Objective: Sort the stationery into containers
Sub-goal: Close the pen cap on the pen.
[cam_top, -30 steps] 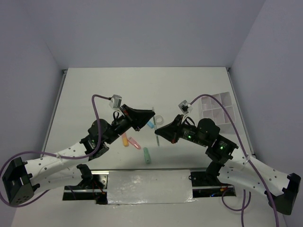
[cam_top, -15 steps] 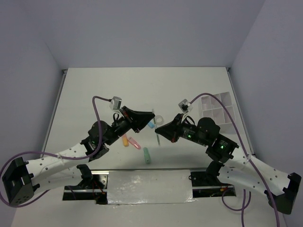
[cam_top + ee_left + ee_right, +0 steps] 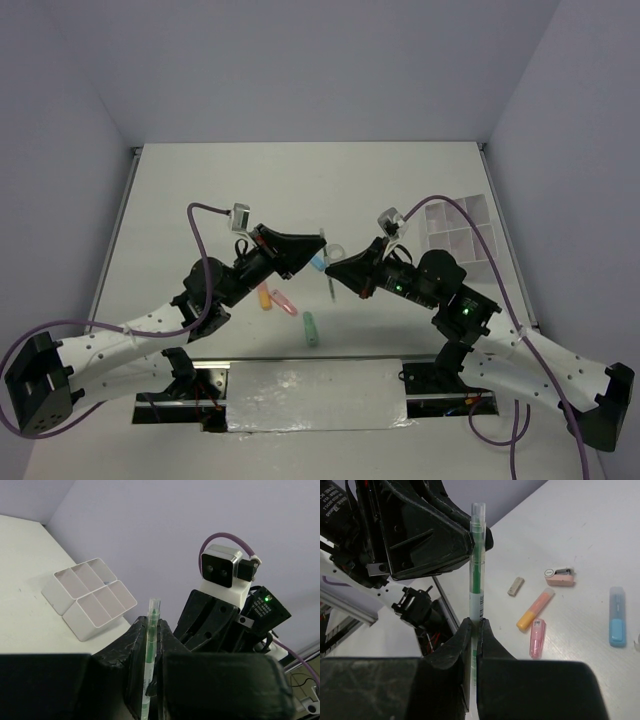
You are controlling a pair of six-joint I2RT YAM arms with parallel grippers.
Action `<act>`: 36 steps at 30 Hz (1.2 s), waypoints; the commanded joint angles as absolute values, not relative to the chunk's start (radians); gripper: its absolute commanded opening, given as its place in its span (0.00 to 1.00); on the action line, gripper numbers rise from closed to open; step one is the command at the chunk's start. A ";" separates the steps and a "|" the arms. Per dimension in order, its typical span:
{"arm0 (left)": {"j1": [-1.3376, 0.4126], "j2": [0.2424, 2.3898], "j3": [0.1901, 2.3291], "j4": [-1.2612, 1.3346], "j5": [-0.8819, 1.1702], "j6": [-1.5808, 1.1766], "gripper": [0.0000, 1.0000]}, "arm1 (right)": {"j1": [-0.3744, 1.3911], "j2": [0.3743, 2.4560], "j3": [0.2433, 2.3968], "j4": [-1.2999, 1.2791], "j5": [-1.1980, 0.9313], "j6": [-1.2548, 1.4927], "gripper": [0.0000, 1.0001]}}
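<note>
From the top: set high above and behind the robot, tilted down and forward over the whole table [image 3: 200,190] to the far wall [image 3: 310,70], distant enough to take in the left arm [image 3: 130,335], the right arm [image 3: 520,355] and the white tray [image 3: 455,228] at the right edge. On the left wrist: close behind the left fingers [image 3: 125,665], aimed up and across past the green pen [image 3: 150,645] at the right wrist camera [image 3: 220,567], tray low at left. On the right wrist: equally close behind the right fingers [image 3: 450,655], aimed the opposite way at the left arm and down onto the orange marker [image 3: 535,610]. Shared by all three: the green pen. By top and left wrist: the white tray. By top and right wrist: the orange marker.
</note>
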State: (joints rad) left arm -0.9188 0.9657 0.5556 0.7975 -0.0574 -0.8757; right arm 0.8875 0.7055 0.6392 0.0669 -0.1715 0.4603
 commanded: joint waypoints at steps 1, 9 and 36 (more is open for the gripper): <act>-0.925 0.974 0.538 0.862 0.004 -0.931 0.05 | 0.891 0.693 0.630 0.265 -0.101 0.410 0.00; -0.925 0.976 0.649 0.681 0.077 -0.706 0.24 | 0.891 0.716 0.658 0.250 -0.112 0.292 0.00; -0.925 0.954 0.758 0.578 0.349 -0.482 0.00 | 0.893 0.767 0.669 0.210 -0.348 0.256 0.49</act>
State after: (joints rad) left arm -0.9211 0.9691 0.7048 0.5373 0.2188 -0.5350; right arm 0.8906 0.7341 0.6235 0.1894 -0.2741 0.2676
